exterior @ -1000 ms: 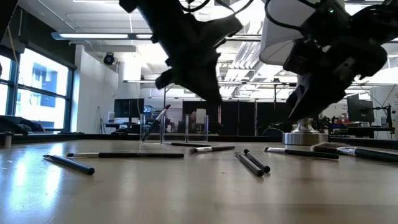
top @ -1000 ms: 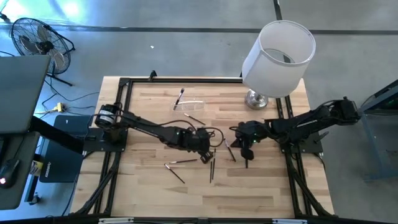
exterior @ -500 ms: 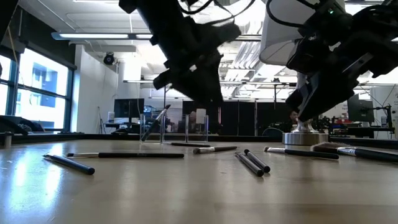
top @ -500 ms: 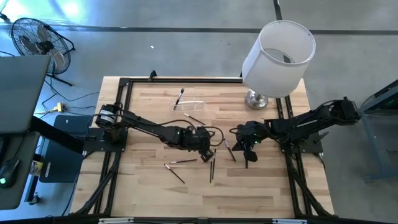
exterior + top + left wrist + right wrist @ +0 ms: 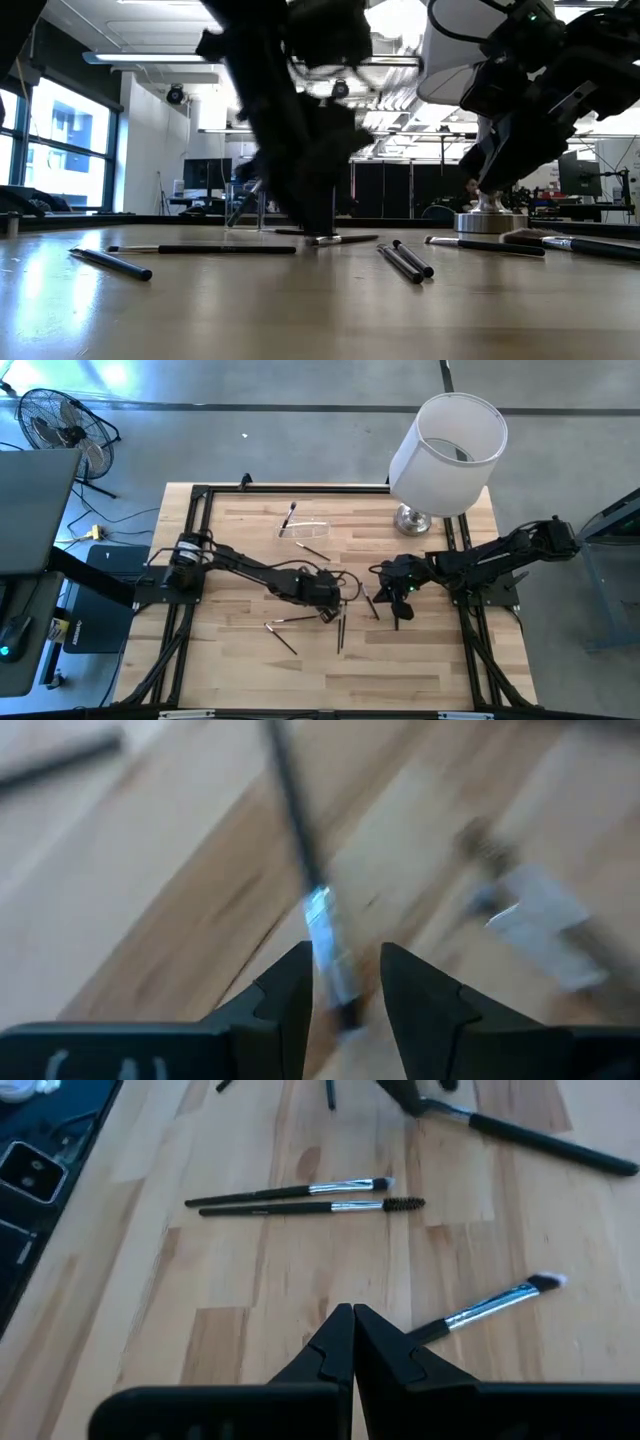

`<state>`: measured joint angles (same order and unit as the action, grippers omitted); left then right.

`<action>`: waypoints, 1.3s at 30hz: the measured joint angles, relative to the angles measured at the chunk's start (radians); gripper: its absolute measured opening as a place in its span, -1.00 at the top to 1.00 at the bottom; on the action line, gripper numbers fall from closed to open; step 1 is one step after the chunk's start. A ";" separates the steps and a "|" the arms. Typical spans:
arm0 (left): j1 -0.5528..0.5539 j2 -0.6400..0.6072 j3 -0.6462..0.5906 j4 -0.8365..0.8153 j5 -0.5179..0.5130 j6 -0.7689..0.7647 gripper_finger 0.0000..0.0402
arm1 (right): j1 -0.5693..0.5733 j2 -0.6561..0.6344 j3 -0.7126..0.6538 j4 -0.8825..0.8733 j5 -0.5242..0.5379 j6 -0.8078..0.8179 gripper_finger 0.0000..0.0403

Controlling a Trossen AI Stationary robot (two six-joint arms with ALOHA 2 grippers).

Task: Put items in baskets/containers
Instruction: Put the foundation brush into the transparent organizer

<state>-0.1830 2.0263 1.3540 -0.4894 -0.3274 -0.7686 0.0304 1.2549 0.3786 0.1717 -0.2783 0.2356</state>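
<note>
- A slim makeup brush [image 5: 318, 925] with a silver ferrule lies on the wooden table [image 5: 240, 650] just left of the high view's centre; in the left wrist view its ferrule end runs into the gap between the two dark fingers.
- The left gripper [image 5: 330, 603] is low over that brush, its fingers [image 5: 290, 990] parted narrowly on either side of the shaft; whether they touch it cannot be told.
- More brushes lie loose around it: two dark ones side by side [image 5: 341, 632] just below the gripper in the high view, one pale-tipped brush [image 5: 290, 621] lower left, and another dark one [image 5: 284, 641] below that.
- The clear plastic holder [image 5: 303, 528] stands in the upper middle of the table with one brush [image 5: 290, 514] leaning in it, well apart from both grippers.
- The right gripper [image 5: 397, 611] hangs right of centre with its fingers pressed together, gripping nothing; a silver-ferruled brush [image 5: 490, 1306] lies just beside its tips.
- A white lampshade [image 5: 447, 442] on a metal base fills the upper right corner.
- The lower strip of the table, towards the bottom edge of the high view, is bare wood.
</note>
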 joint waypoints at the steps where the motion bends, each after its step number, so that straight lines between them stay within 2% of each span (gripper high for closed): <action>1: 0.000 0.012 0.001 0.002 -0.002 -0.003 0.42 | 0.000 0.000 0.000 0.000 0.002 0.004 1.00; 8: -0.001 0.048 0.007 -0.018 0.007 -0.004 0.47 | -0.004 0.000 0.000 0.008 0.009 0.010 1.00; 10: -0.001 0.050 0.007 -0.020 0.012 0.068 0.58 | -0.010 0.000 0.000 0.010 0.010 0.008 1.00; 13: -0.001 0.051 0.007 -0.019 0.041 0.198 0.87 | -0.023 0.000 0.000 0.016 0.010 -0.015 1.00; 15: 0.001 0.051 0.006 -0.022 0.057 0.261 0.94 | -0.031 0.000 0.000 0.020 0.016 -0.032 1.00; 20: 0.003 0.053 0.005 -0.024 0.055 0.445 0.95 | -0.032 0.000 0.000 0.042 0.140 -0.086 0.99; 24: 0.025 0.052 0.004 -0.026 0.088 0.458 0.97 | -0.032 0.000 0.000 0.077 0.260 -0.127 0.94; 29: 0.057 0.033 0.016 -0.049 0.118 0.469 0.98 | -0.031 0.000 0.000 0.117 0.306 -0.209 0.81; 34: 0.099 0.029 0.035 -0.066 0.124 0.520 0.99 | -0.023 0.000 0.000 0.129 0.360 -0.220 0.62; 39: 0.152 0.024 0.041 -0.083 0.194 0.538 1.00 | 0.020 0.016 0.000 0.123 0.427 -0.252 0.48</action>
<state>-0.0308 2.0505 1.3949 -0.5726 -0.1332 -0.2305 0.0502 1.2707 0.3786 0.2951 0.1491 -0.0166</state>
